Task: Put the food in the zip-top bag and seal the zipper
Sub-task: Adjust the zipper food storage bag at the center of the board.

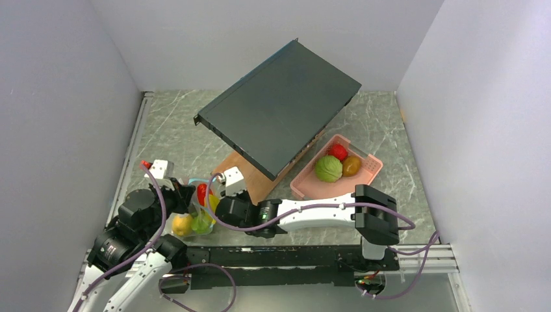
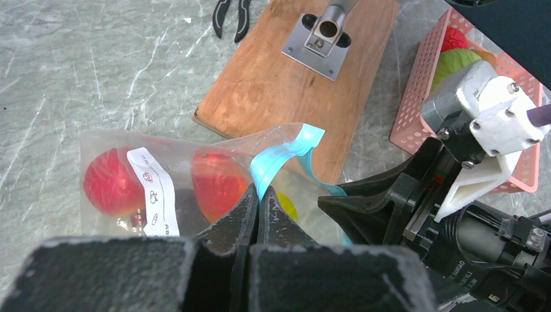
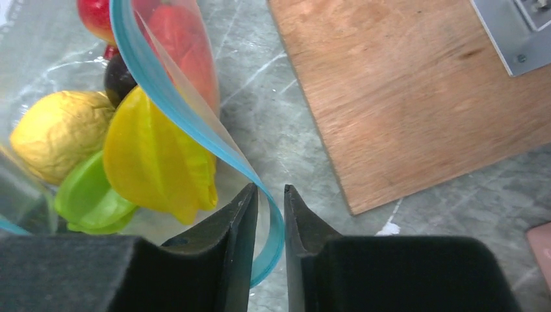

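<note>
Left hand [image 2: 258, 198] pinches the zipper [image 2: 286, 151], right hand [image 3: 269, 195] straddles it slightly parted; I should squeeze, then slide.

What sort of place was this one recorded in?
Most likely a lab robot test booth, not a home kitchen: plain white panels wall in a marble-patterned table, a metal rail carries the arms, and the pink tray holds glossy toy fruit.

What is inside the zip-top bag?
Through the clear zip-top bag: a yellow lemon, a yellow starfruit, a green piece, a dark purple piece and two red pieces. Whatever lies under them, or behind the white label, is hidden.
</note>
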`<state>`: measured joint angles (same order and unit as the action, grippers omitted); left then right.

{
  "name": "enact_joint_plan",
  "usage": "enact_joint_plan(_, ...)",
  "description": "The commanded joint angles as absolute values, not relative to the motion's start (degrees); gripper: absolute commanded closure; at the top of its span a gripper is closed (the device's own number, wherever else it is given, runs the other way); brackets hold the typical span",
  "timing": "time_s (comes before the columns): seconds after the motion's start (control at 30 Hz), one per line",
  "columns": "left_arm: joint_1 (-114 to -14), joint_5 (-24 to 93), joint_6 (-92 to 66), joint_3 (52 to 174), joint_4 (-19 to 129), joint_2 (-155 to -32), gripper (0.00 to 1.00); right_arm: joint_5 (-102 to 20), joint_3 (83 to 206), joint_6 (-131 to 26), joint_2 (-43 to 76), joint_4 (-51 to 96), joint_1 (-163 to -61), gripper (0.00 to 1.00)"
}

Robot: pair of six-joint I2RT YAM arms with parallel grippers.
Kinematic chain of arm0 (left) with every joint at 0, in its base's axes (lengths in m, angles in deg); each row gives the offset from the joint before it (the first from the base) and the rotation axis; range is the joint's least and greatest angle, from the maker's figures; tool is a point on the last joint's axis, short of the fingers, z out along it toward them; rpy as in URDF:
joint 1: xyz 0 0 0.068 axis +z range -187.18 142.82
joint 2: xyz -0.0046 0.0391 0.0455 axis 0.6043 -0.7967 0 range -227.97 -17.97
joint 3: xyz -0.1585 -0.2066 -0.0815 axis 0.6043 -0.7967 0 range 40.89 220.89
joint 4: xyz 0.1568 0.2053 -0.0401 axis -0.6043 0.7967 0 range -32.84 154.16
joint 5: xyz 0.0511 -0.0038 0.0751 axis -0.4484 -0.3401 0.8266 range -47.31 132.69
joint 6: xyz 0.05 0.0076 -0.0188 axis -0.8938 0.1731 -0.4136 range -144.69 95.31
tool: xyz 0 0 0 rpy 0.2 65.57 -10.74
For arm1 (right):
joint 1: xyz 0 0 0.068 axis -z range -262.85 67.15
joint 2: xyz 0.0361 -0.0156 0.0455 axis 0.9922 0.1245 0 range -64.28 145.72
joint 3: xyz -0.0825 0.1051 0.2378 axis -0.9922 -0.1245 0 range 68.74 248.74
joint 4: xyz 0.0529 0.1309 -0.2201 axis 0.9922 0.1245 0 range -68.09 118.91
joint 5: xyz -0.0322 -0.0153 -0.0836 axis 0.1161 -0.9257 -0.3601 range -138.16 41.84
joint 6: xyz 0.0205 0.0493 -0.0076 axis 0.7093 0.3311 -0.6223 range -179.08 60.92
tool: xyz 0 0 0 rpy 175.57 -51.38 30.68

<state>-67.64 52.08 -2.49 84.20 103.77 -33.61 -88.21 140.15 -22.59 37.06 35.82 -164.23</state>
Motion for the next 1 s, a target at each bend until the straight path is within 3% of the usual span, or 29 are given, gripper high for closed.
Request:
enact_joint_plan(0.0, -67.8, 53.5, -1.5, 84.6, 101.7, -33.8, 1.00, -85.6, 139.2, -24.5, 33.6, 27.7, -164.1, 0.84)
enact_joint_plan(0.1, -67.8, 54.3, -1.3, 84.7, 101.9, -33.2, 1.00, -85.0, 140.4, -26.6, 31.5, 25.8, -164.2, 1.00)
enact_joint_plan(0.37, -67.8, 58.2, 0.2, 85.1, 103.1, -29.4, 1.00, -82.9, 147.5, -32.0, 26.0, 24.1, -164.1, 1.00)
enact_joint_plan(0.63, -67.8, 62.1, 1.7, 84.7, 103.6, -23.2, 1.00, -82.7, 145.1, -29.0, 26.3, 24.7, -163.2, 1.00)
enact_joint_plan(0.97, -67.8, 61.5, 1.6, 85.4, 104.3, -26.6, 1.00, -82.7, 148.2, -31.9, 26.6, 26.0, -163.1, 1.00)
